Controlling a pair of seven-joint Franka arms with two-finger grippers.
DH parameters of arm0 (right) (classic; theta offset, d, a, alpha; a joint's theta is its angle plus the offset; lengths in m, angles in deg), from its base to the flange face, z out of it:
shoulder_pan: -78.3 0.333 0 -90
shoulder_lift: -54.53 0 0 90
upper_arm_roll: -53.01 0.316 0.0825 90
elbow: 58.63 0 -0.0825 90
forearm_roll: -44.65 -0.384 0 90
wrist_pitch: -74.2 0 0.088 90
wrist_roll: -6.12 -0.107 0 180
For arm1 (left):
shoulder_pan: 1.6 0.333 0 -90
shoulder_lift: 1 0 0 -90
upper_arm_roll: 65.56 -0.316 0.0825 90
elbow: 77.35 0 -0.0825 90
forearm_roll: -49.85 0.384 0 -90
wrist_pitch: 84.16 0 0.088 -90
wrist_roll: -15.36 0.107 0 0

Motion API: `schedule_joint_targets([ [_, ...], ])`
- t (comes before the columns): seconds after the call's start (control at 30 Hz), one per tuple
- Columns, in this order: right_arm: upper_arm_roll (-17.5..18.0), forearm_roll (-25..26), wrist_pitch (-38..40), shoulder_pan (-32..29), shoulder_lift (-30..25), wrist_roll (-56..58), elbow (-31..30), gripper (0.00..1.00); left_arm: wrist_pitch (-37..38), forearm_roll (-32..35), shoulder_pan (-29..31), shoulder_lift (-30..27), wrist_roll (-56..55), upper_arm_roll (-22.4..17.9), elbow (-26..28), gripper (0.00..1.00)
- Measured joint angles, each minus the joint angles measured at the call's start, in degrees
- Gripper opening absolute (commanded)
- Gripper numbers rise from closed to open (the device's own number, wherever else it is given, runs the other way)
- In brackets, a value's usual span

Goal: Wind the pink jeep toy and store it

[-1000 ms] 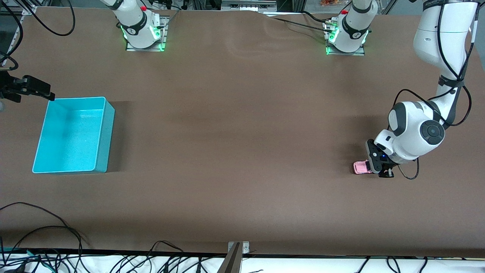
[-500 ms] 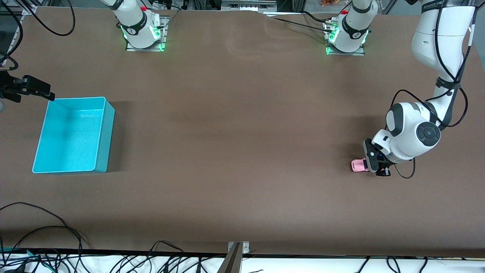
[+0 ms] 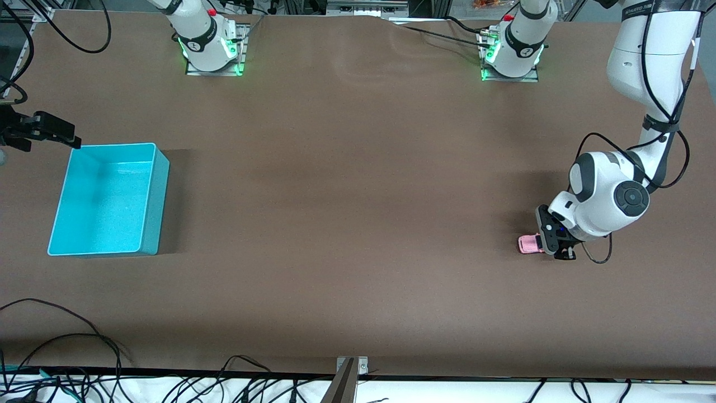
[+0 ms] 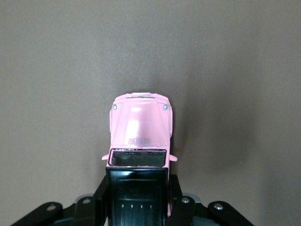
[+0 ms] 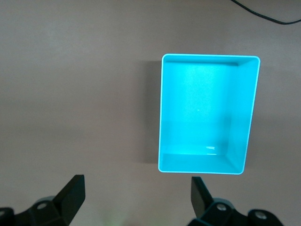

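Observation:
The pink jeep toy (image 3: 527,244) sits low at the table surface near the left arm's end. Whether its wheels touch the table I cannot tell. My left gripper (image 3: 551,242) is shut on its rear half. In the left wrist view the black fingers (image 4: 104,190) press both sides of the black roof, and the pink hood (image 4: 141,125) points away from the left gripper (image 4: 139,193). My right gripper (image 3: 53,133) hangs open and holds nothing beside the turquoise bin (image 3: 112,145), at the right arm's end. Its wrist view shows the right gripper (image 5: 137,193) and the bin (image 5: 209,56), which has nothing inside.
Brown table cloth covers the whole surface. Both arm bases (image 3: 211,45) (image 3: 512,50) stand along the edge farthest from the camera. Loose black cables (image 3: 67,347) lie at the edge nearest the camera, toward the right arm's end.
The left gripper and the jeep have come down a little toward the table. The right arm waits, unmoved.

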Motion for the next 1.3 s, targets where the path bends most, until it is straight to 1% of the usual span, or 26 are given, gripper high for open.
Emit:
schedule_joint_targets([
  [0.37,0.0,0.0,0.0,0.0,0.1,0.1,0.0,1.0,0.0,0.0,0.4,0.0,0.6,-0.1,0.0,0.01],
  [0.8,0.0,0.0,0.0,0.0,0.1,0.2,0.0,1.0,0.0,0.0,2.8,0.0,6.8,-0.2,0.0,0.01],
  [1.03,0.0,0.0,0.0,0.0,0.1,0.2,0.0,1.0,-0.3,0.0,3.7,0.1,12.0,-1.9,-0.1,0.01],
  [1.3,0.0,0.0,0.0,0.0,0.1,0.2,0.0,1.0,-0.6,0.0,4.9,0.3,15.8,-2.4,-0.3,0.02],
])
